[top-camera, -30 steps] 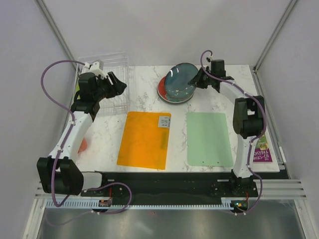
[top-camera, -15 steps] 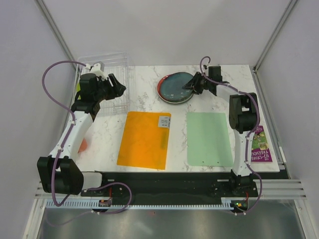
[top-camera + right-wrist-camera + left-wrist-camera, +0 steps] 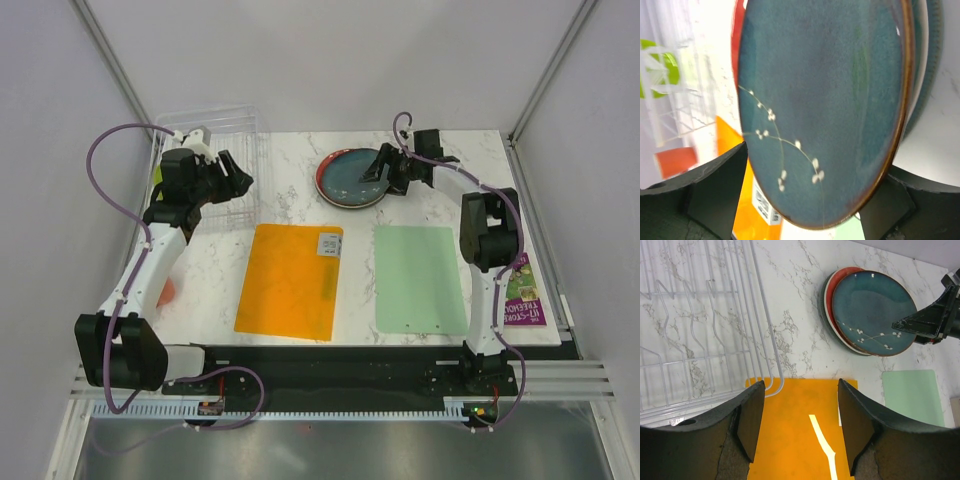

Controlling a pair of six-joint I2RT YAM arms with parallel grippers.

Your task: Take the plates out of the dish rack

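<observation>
Top view first: your right hand (image 3: 383, 172) sits at the right rim of the teal-blue plate (image 3: 346, 176), which lies flat on a stack near the middle of the tabletop's far edge. The dish rack (image 3: 215, 125) is in the far left corner, with your left hand (image 3: 232, 176) over its near side. To me this is the letting-go step, so pull that right hand straight off the rim. Bump it and the stack could slide.

The left wrist view adds stuff the top one blurs. The red plate (image 3: 828, 290) peeks out under the teal one, the rack slots in sight are bare, and the left hand is spread wide holding nothing, above the orange mat (image 3: 800, 455).

In the right wrist view the fingers are splayed either side of the plate, not pinching it. Here too, a lime-green shape (image 3: 652, 70) shows through the rack. It's probably the last plate, but I can't say for sure.
</observation>
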